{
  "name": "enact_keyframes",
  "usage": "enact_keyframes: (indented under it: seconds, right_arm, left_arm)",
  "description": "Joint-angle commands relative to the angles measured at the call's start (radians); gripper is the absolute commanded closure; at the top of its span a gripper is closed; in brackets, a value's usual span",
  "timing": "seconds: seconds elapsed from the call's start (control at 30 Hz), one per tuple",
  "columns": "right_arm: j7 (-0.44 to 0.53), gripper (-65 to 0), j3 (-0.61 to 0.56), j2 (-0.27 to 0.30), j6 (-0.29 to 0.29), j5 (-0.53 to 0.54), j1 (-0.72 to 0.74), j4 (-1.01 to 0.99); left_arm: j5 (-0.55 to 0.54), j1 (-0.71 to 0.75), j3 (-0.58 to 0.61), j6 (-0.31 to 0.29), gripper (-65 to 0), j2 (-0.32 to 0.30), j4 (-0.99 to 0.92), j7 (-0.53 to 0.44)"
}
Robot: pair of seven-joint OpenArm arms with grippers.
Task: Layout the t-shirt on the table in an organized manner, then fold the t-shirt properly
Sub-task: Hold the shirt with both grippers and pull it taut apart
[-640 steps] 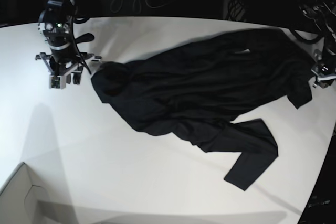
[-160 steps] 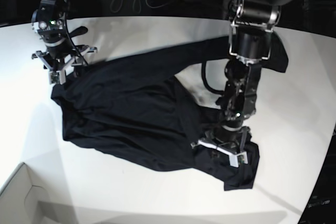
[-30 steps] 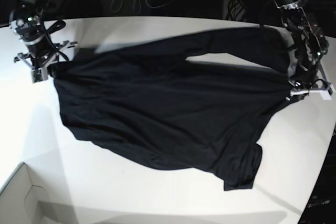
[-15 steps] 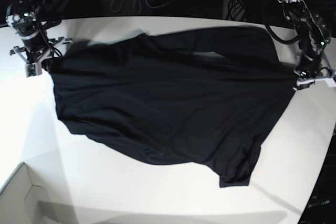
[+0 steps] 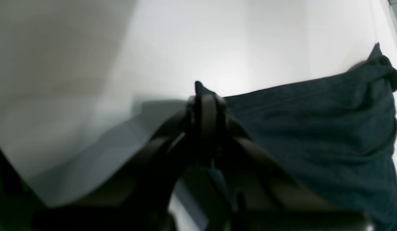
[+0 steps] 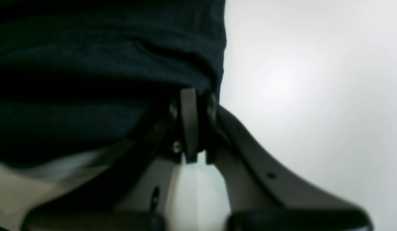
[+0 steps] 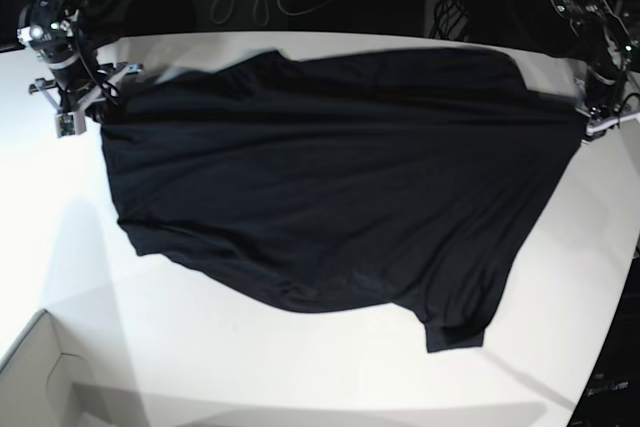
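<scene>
White table [image 7: 300,377], box corner [image 7: 35,377], both end effectors [image 7: 72,112] [image 7: 598,119] pinching stretched t-shirt [image 7: 330,197]

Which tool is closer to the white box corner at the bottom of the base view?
Right. The right tool grips the t-shirt at the table's far left, on the box corner's side. The left tool grips it at the far right edge.

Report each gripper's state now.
Left gripper: shut on the t-shirt edge.
Right gripper: shut on the t-shirt's opposite edge.
</scene>
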Motion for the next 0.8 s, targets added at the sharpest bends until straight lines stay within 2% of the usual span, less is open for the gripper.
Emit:
enact_keyframes:
  seconds: [0.0, 0.13, 0.23, 0.43, 0.57, 0.7, 0.77]
  right_arm:
    - [0.021, 0.0, 0.012, 0.017, -0.016, -0.005, 0.002, 0.019]
    - [0.021, 0.0, 0.025, 0.019, -0.016, 0.064, -0.001, 0.025]
    - [0.021, 0.0, 0.099, 0.019, -0.016, 0.127, -0.001, 0.024]
    - [0.021, 0.0, 0.110, 0.017, -0.016, 0.131, -0.025, 0.016]
    - [0.021, 0.0, 0.110, -0.009, -0.013, 0.133, -0.030, 0.018]
    - [0.018, 0.0, 0.113, -0.012, 0.081, 0.133, -0.030, 0.016]
    - [0.016, 0.0, 0.113, -0.012, 0.081, 0.133, -0.030, 0.016]
  left_arm:
    - [0.001, -0.002, -0.009, 0.001, -0.1, -0.025, 0.026, -0.049]
    - [0.001, 0.009, -0.011, 0.001, -0.1, -0.023, 0.023, -0.049]
    - [0.001, 0.012, -0.011, 0.001, -0.1, -0.019, 0.021, -0.049]
    - [0.001, 0.021, -0.011, 0.001, -0.1, -0.016, 0.019, -0.049]
    - [0.001, 0.024, -0.011, 0.001, -0.1, -0.016, 0.019, -0.046]
    - [0.001, 0.024, -0.011, 0.001, -0.1, -0.016, 0.019, -0.043]
    - [0.001, 0.026, -0.011, 0.001, -0.1, -0.016, 0.019, -0.043]
